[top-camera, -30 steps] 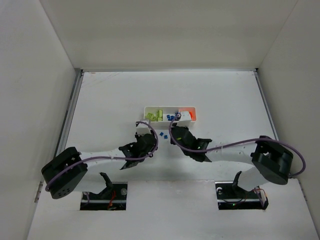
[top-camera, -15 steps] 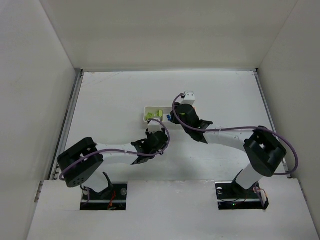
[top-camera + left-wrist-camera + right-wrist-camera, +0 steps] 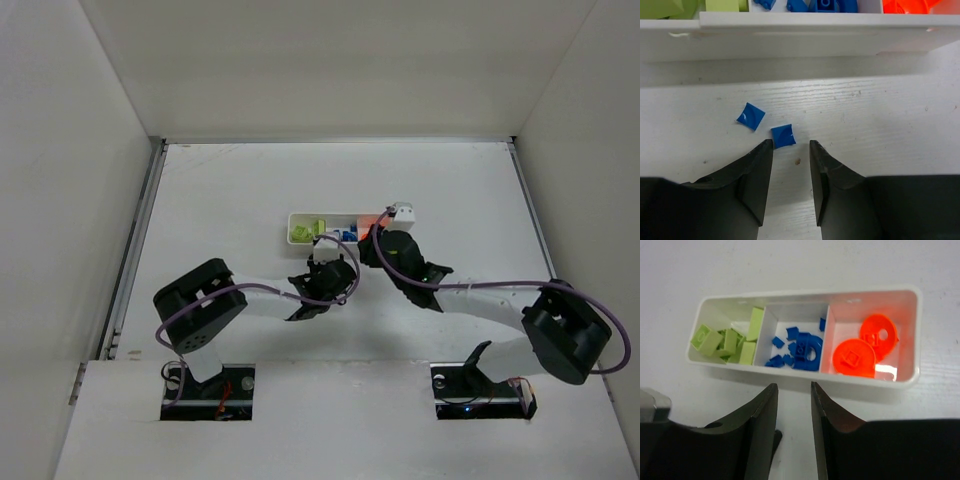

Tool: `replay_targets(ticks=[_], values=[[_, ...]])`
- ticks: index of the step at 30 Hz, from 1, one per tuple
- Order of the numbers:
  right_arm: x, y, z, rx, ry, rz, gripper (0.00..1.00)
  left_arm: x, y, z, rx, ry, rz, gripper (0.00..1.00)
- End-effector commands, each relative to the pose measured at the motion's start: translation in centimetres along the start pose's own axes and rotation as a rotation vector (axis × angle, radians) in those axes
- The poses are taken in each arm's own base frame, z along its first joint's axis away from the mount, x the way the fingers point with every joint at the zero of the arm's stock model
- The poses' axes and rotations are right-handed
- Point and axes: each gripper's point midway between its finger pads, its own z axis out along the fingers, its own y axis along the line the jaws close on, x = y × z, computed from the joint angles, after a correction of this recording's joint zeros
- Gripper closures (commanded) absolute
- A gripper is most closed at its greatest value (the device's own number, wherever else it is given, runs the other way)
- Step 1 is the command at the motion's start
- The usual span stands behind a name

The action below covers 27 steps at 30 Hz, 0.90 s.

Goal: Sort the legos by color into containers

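Blue lego (image 3: 783, 136) lies just beyond the left gripper (image 3: 791, 145), jaws spread and empty; it should straddle it squarely before closing.

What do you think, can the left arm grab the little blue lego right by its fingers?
Probably yes. The left gripper is open, and the nearer blue lego lies on the table just ahead of its fingertips, with nothing in between.
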Motion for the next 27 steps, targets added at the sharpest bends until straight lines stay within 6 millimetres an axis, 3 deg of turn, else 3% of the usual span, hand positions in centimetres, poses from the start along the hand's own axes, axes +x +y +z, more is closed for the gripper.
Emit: replay_targets(ticks=[1, 7, 13, 23, 27], values=[[-0.2, 0.1, -1.0, -0.031, -0.035, 0.076, 0.61, -1.0, -1.0, 0.5, -0.011, -0.037, -0.015, 0.69], [0.7, -1.0, -2.2, -0.026, -0.029, 0.104, 0.61, -0.3, -0.8, 0.8, -0.041, -0.017, 0.014, 0.81], [1.0, -1.8, -3.4, -0.032, -0.037, 0.133, 0.61, -1.7, -0.8, -0.7, -0.042, -0.063, 0.024, 0.89], [2.5, -3.0, -4.3, -0.021, -0.013, 0.157, 0.61, -7.6, -3.8, -4.2, 0.082, -0.158, -0.025, 0.89], [3.0, -2.9, -4.2, -0.018, 0.000, 0.154, 0.61, -11.2, -4.8, -3.1, 0.088, -0.194, -0.017, 0.88]])
